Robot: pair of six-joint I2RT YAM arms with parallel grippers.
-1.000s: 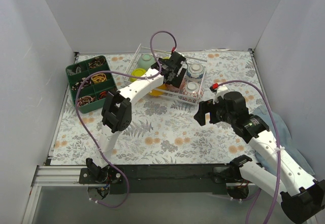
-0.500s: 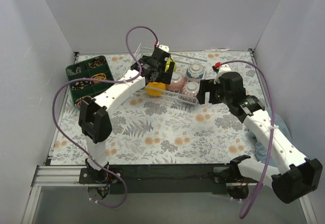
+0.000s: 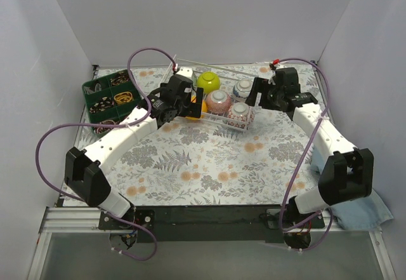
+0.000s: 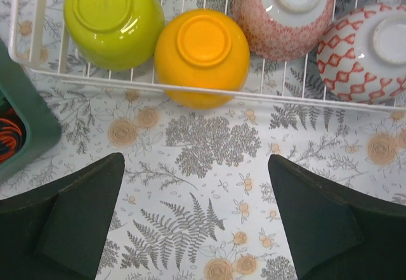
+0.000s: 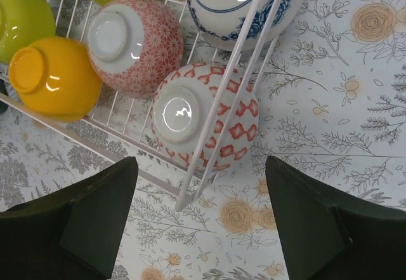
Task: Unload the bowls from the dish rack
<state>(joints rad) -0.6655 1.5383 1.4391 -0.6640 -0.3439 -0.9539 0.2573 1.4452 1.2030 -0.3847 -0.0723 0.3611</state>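
Note:
The white wire dish rack (image 3: pixel 223 123) stands at the back middle of the mat with several bowls upside down in it. In the left wrist view a lime-yellow bowl (image 4: pixel 114 16), an orange bowl (image 4: pixel 203 54), a pink-patterned bowl (image 4: pixel 283 13) and a red-diamond bowl (image 4: pixel 365 51) lie behind the rack's front wire. My left gripper (image 4: pixel 196 210) hangs open over the mat just in front of the orange bowl. My right gripper (image 5: pixel 200 216) is open above the rack's near right corner (image 5: pixel 190 191), close to the red-diamond bowl (image 5: pixel 203 118) and beside a blue-and-white bowl (image 5: pixel 244 7).
A dark green compartmented tray (image 3: pixel 108 99) with small items sits left of the rack, its corner (image 4: pixel 19 127) close to my left finger. A blue cloth (image 3: pixel 355 204) lies at the mat's right edge. White walls enclose three sides.
My left gripper pulled back from above the rack's middle to its front left side. My right gripper travelled away from the near mat up to the rack's right corner.

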